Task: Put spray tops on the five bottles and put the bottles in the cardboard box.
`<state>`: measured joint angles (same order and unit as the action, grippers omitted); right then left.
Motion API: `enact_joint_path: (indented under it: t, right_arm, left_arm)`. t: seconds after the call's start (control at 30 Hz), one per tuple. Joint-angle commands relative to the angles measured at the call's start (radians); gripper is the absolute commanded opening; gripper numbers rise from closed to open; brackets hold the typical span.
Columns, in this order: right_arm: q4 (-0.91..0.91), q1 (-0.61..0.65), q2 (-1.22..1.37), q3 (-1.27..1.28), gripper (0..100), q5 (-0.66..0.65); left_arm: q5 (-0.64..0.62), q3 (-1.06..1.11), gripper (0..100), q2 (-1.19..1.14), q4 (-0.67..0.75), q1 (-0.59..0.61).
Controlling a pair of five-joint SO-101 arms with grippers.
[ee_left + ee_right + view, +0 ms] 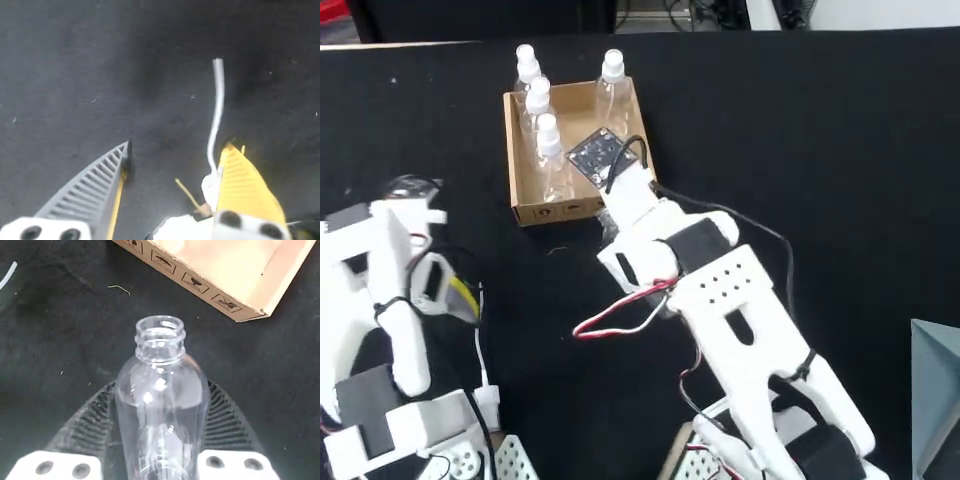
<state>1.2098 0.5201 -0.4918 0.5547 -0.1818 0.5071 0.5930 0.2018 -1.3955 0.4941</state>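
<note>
Uncapped clear plastic bottle [160,390] is clamped in the right gripper [161,385], just beside the brown cardboard box [570,208] (four capped bottles [548,150] stand in it). Left gripper [175,145] has its jaws spread, with the white spray top [216,110] against the yellow finger. Step in hand, likely: cap bottle five. Next needs a firm grip on the top and its tube lined up with the neck.

Four clear plastic bottles with white spray tops [548,150] stand inside brown cardboard box [560,210], far side of black table [820,150]. Open-necked clear plastic bottle [160,345] just before box's near wall, between right gripper [161,387] fingers.
</note>
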Motion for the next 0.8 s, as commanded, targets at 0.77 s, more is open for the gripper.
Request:
enact_joint_path:
  t: [0.77]
  right_arm:
    - [-0.074,-0.025,-0.044,0.022,11.3,0.009]
  left_arm:
    - [-0.206,0.257,10,0.035,0.311,-0.061]
